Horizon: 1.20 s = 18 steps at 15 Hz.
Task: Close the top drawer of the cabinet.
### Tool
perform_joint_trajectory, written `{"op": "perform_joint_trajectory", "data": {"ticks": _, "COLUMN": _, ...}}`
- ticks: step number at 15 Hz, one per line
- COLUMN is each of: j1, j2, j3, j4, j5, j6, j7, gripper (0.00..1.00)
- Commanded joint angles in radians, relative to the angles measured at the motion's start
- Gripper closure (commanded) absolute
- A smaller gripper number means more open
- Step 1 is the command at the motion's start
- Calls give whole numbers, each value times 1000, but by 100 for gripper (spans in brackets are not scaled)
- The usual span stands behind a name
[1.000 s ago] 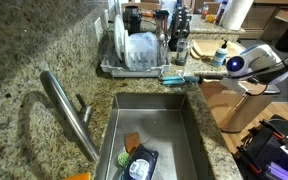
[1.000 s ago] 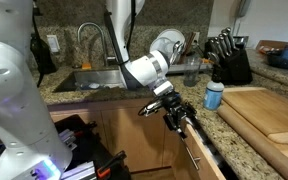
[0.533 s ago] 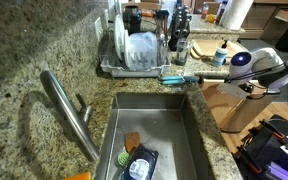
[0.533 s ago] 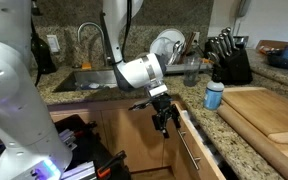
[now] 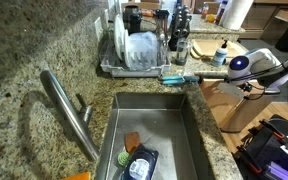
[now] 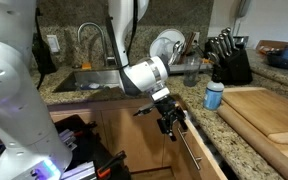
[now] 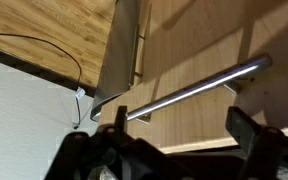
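Observation:
The top drawer (image 6: 197, 152) of the wooden cabinet under the granite counter stands partly pulled out. In the wrist view its wooden front (image 7: 199, 45) fills the picture, with a long metal bar handle (image 7: 194, 88) across it. My gripper (image 6: 169, 122) hangs in front of the drawer's front, just below the counter edge. In the wrist view my gripper (image 7: 181, 120) is open, its two dark fingers (image 7: 246, 128) standing either side of the handle and holding nothing. In an exterior view only the arm's wrist (image 5: 242, 66) shows beside the counter.
A steel sink (image 5: 156, 125) with a faucet (image 5: 69, 110) and a dish rack (image 5: 139, 50) lie to one side. On the counter above the drawer are a blue pump bottle (image 6: 214, 95), a knife block (image 6: 229, 62) and a wooden cutting board (image 6: 269, 112). Black and red clamps are on my black stand.
My gripper swung away from the drawer front, then came back towards it and a little lower. The drawer looks about as far out as before.

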Motion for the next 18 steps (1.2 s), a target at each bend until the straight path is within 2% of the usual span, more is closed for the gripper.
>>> {"op": "perform_joint_trajectory", "data": {"ticks": 1, "j1": -41, "j2": 147, "j3": -7, "j4": 135, "j5": -25, "j6": -2, "j7": 70, "gripper": 0}}
{"op": "perform_joint_trajectory", "data": {"ticks": 3, "j1": -38, "j2": 200, "j3": -17, "j4": 193, "j5": -52, "j6": -37, "j7": 120, "gripper": 0}}
{"op": "perform_joint_trajectory", "data": {"ticks": 5, "j1": -39, "j2": 219, "j3": -11, "j4": 251, "j5": -8, "j6": -107, "j7": 93, "gripper": 0}}
{"op": "perform_joint_trajectory", "data": {"ticks": 6, "j1": -39, "j2": 165, "j3": 8, "j4": 162, "j5": -25, "j6": -71, "j7": 91, "gripper": 0}}
{"op": "perform_joint_trajectory", "data": {"ticks": 9, "j1": -29, "j2": 175, "j3": 15, "j4": 171, "j5": -22, "j6": -106, "j7": 92, "gripper": 0}}
{"op": "perform_joint_trajectory", "data": {"ticks": 12, "j1": -50, "j2": 121, "j3": 51, "j4": 113, "j5": -3, "j6": -9, "j7": -28, "gripper": 0}}
{"op": "perform_joint_trajectory", "data": {"ticks": 15, "j1": -60, "j2": 76, "j3": 57, "j4": 85, "j5": 11, "j6": 25, "j7": -110, "gripper": 0}}
{"op": "perform_joint_trajectory", "data": {"ticks": 18, "j1": -73, "j2": 84, "j3": 61, "j4": 90, "j5": 43, "j6": 50, "j7": -224, "gripper": 0}}
